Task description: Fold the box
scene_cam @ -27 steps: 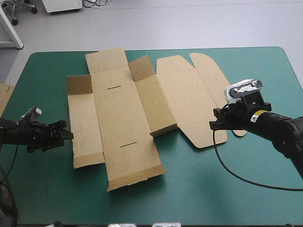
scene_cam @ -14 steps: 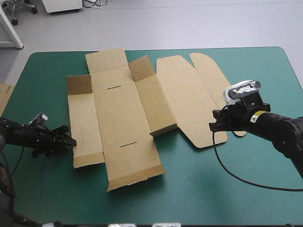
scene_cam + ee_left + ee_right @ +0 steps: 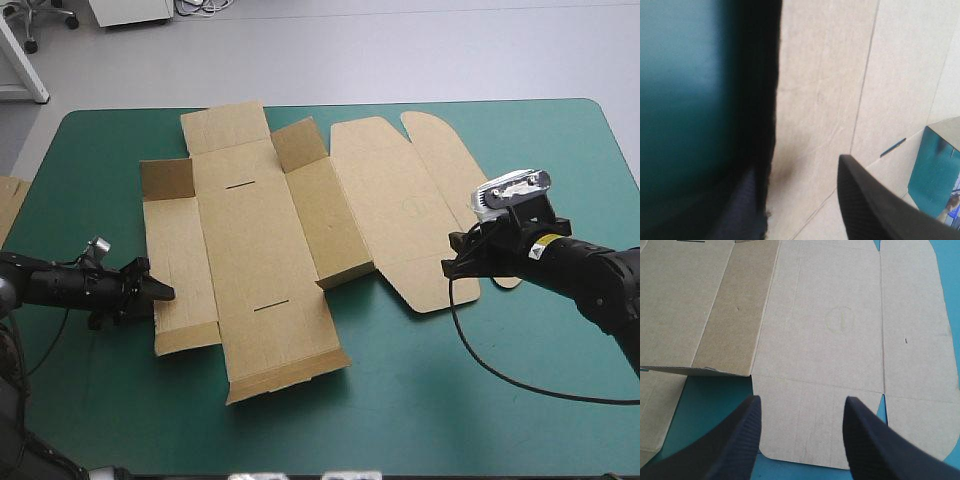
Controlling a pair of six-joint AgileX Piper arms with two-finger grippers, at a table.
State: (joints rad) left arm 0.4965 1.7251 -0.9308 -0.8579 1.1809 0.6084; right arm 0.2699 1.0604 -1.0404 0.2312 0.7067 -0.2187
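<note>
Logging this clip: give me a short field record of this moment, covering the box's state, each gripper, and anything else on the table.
Task thing: box, mostly flat on the table, no walls tucked; two short flaps at its far side stand raised.
Left arm: left gripper open, at the box's left edge.
Right arm: right gripper open, over the box's near right edge; not touching it.
Other: spare board at the table's left edge.

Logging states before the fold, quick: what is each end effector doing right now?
Left end effector: open, at the box's left edge, holding nothing.
Right end effector: open, over the box's right flap, holding nothing.
</note>
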